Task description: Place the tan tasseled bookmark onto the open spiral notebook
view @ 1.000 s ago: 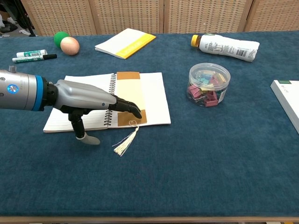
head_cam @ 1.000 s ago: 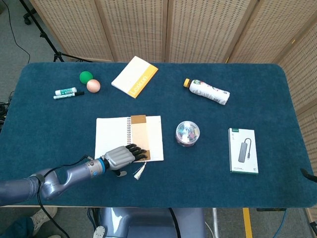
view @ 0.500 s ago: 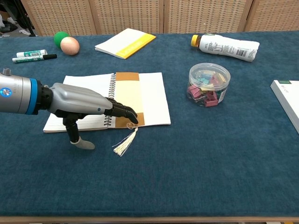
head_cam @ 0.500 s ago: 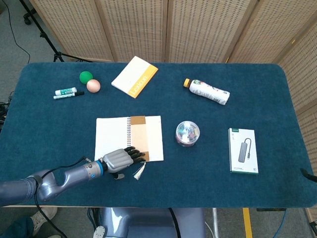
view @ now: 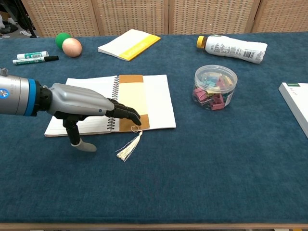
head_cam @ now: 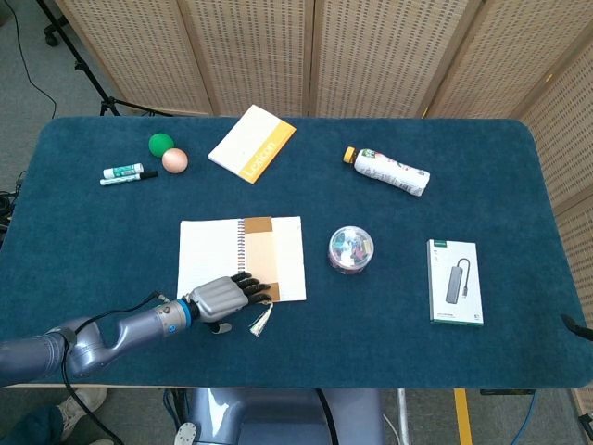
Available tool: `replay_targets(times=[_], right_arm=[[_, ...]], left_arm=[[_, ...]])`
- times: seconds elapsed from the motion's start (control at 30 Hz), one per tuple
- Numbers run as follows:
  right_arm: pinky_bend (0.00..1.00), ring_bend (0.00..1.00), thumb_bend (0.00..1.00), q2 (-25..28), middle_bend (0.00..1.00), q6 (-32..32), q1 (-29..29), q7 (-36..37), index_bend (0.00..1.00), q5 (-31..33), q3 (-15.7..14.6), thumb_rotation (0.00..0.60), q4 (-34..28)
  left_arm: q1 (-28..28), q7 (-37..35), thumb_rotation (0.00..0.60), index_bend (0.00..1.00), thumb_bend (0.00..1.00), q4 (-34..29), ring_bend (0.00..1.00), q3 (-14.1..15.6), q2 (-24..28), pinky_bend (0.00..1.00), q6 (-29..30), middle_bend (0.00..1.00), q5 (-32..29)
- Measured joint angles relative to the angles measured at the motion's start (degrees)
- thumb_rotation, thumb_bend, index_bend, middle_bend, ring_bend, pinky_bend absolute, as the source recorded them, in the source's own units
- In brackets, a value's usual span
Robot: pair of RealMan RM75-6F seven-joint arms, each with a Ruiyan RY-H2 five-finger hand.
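The bookmark (view: 134, 103) lies flat on the right page of the open notebook (view: 159, 103), just beside the spiral, with its tassel (view: 129, 148) trailing off the near edge onto the table (view: 216, 159). The left hand (view: 82, 103) hovers over the near corner, fingers stretched out and holding nothing, which suggests the placing is done. The right hand is almost out of sight.
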Motion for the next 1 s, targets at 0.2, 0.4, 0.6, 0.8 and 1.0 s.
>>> replay_targets(times=[0.2, 0.4, 0.6, 0.8, 1.0], right_arm=[[0.00, 0.00, 0.00, -0.01, 0.00, 0.17, -0.03, -0.10, 0.00, -0.11, -0.02, 0.600, -0.17], [0.00, 0.00, 0.00, 0.05, 0.00, 0.32, -0.07, -0.07, 0.00, -0.61, -0.17, 0.600, -0.49], [0.00, 0.00, 0.00, 0.30, 0.00, 0.55, -0.19, 0.60, 0.00, -1.33, -0.32, 0.600, -0.94], [0.00, 0.00, 0.00, 0.53, 0.00, -0.08, -0.16, 1.87, 0.00, -2.26, -0.76, 0.600, -1.08], [0.00, 0.00, 0.00, 0.75, 0.00, -0.48, -0.15, 2.89, 0.00, -3.35, -1.29, 0.600, -1.33]], left_arm=[[0.50, -0.39, 0.600, 0.10, 0.32, -0.48, 0.00, -0.53, 0.75, 0.00, 2.02, 0.00, 0.14], [2.37, -0.87, 0.600, 0.10, 0.23, -1.93, 0.00, -2.06, 3.32, 0.00, 8.21, 0.00, 0.22], [9.76, 4.27, 0.600, 0.03, 0.01, -6.74, 0.00, -2.99, 8.75, 0.00, 17.81, 0.00, -4.72], [21.37, 10.60, 0.600, 0.00, 0.00, -11.40, 0.00, -1.89, 11.42, 0.00, 29.61, 0.00, -10.41], [32.63, 13.13, 0.600, 0.00, 0.00, -12.92, 0.00, -0.80, 12.23, 0.00, 42.51, 0.00, -13.76]])
